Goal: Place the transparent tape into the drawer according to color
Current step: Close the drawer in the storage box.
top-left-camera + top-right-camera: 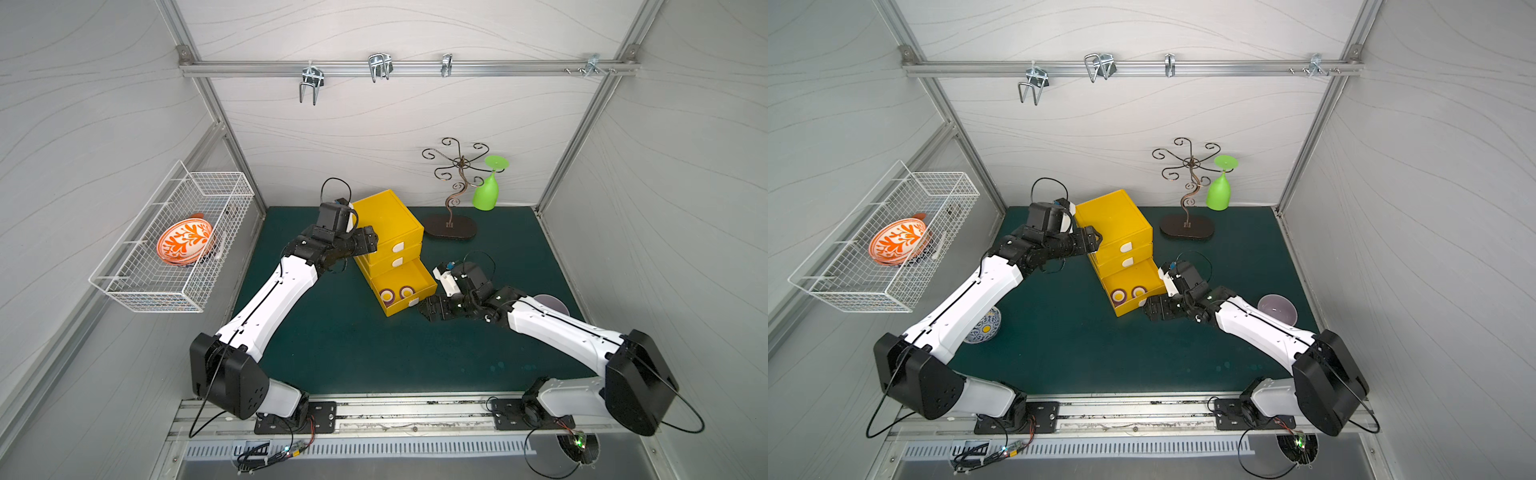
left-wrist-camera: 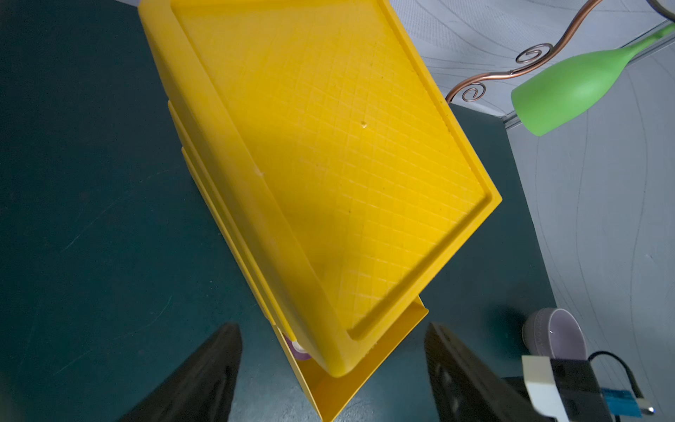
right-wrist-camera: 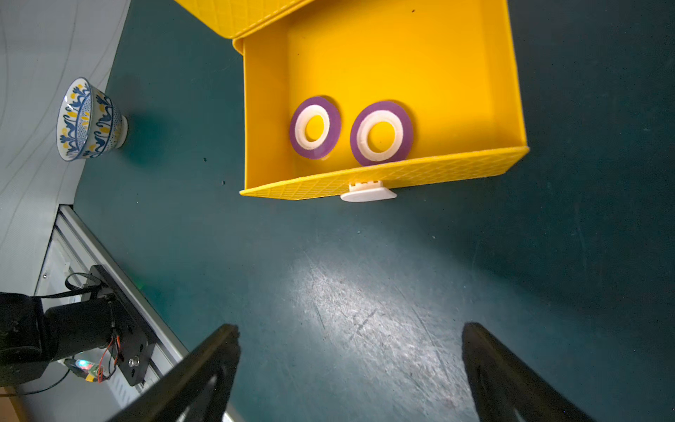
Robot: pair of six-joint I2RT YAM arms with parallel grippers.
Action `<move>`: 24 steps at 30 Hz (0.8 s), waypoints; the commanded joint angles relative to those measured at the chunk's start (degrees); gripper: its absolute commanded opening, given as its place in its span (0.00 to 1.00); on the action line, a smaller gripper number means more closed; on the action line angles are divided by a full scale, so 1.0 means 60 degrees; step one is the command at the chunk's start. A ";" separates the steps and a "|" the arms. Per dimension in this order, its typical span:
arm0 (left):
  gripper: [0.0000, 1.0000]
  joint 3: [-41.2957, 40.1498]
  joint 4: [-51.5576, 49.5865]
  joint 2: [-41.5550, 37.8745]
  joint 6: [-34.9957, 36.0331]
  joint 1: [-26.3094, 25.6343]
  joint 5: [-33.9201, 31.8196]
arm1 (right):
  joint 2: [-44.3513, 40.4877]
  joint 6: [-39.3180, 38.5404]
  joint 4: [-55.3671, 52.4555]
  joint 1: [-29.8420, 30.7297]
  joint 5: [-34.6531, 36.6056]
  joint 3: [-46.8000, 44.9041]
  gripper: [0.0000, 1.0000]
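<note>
Overhead coverage, both top views: the yellow box (image 1: 386,216) stood near 12 o'clock on the green surface (image 1: 353,353). Its two upper drawers were shut and the bottom drawer (image 1: 409,272) was drawn out toward 5 o'clock. The left tool (image 1: 369,241) sat at the box's 9 o'clock side. The right tool (image 1: 422,309) lay at 4 o'clock of the white tab handle (image 1: 412,302).

Left wrist view: the left tool (image 2: 332,325) had its fingers apart, straddling the box's top corner and clamping nothing. This was probably to brace the box against sliding.

Right wrist view: one purple tape roll (image 3: 315,128) and a second purple roll (image 3: 381,133) lay flat, side by side, behind the drawer's front wall. The right tool (image 3: 350,326) was spread wide and empty, short of the handle, which suits a closing push.

No orange or red rolls were visible.
</note>
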 commanded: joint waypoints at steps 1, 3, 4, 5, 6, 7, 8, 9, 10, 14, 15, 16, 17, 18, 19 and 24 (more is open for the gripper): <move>0.79 0.0571 0.0311 0.0275 0.0118 0.0086 0.0002 | 0.0232 -0.0212 0.0499 0.0275 0.0423 -0.0188 0.99; 0.78 0.0584 0.0264 0.0429 0.0140 0.0112 -0.0067 | 0.0283 -0.0272 0.0588 0.0382 0.0549 -0.0192 0.99; 0.78 0.0560 0.0259 0.0497 0.0126 0.0136 -0.0084 | 0.0282 -0.0283 0.0667 0.0428 0.0638 -0.0224 0.99; 0.78 0.0519 0.0276 0.0551 0.0086 0.0166 -0.0106 | 0.0255 -0.0317 0.0754 0.0471 0.0726 -0.0262 0.99; 0.77 0.0496 0.0292 0.0604 0.0067 0.0188 -0.0104 | 0.0234 -0.0329 0.0826 0.0487 0.0777 -0.0309 0.99; 0.77 0.0472 0.0306 0.0663 0.0053 0.0196 -0.0114 | 0.0211 -0.0346 0.0934 0.0505 0.0845 -0.0390 0.99; 0.77 0.0463 0.0313 0.0729 0.0037 0.0211 -0.0135 | 0.0194 -0.0374 0.1036 0.0505 0.0876 -0.0447 0.99; 0.76 0.0460 0.0307 0.0786 0.0028 0.0225 -0.0138 | 0.0210 -0.0381 0.1114 0.0505 0.0891 -0.0493 0.99; 0.76 0.0463 0.0282 0.0866 0.0023 0.0240 -0.0115 | 0.0243 -0.0393 0.1169 0.0505 0.0906 -0.0521 0.99; 0.72 0.0487 0.0118 0.1064 -0.0032 0.0284 0.0019 | 0.0286 -0.0438 0.1569 0.0575 0.1029 -0.0819 0.99; 0.71 0.0472 0.0115 0.1086 -0.0035 0.0284 0.0060 | 0.0280 -0.0443 0.1687 0.0599 0.1058 -0.0897 0.99; 0.69 0.0456 0.0102 0.1089 -0.0050 0.0284 0.0084 | 0.0287 -0.0461 0.1822 0.0629 0.1142 -0.1024 0.99; 0.68 0.0457 0.0089 0.1097 -0.0050 0.0284 0.0067 | 0.0298 -0.0476 0.1969 0.0671 0.1191 -0.1121 0.99; 0.67 0.0449 0.0074 0.1085 -0.0050 0.0284 0.0071 | 0.0309 -0.0481 0.2116 0.0702 0.1259 -0.1213 0.99; 0.67 0.0463 0.0045 0.1104 -0.0036 0.0279 0.0073 | 0.0357 -0.0515 0.2267 0.0751 0.1350 -0.1301 0.99; 0.66 0.0494 -0.0085 0.1169 0.0001 0.0284 0.0076 | 0.0748 -0.0724 0.2736 0.1121 0.1978 -0.1370 0.99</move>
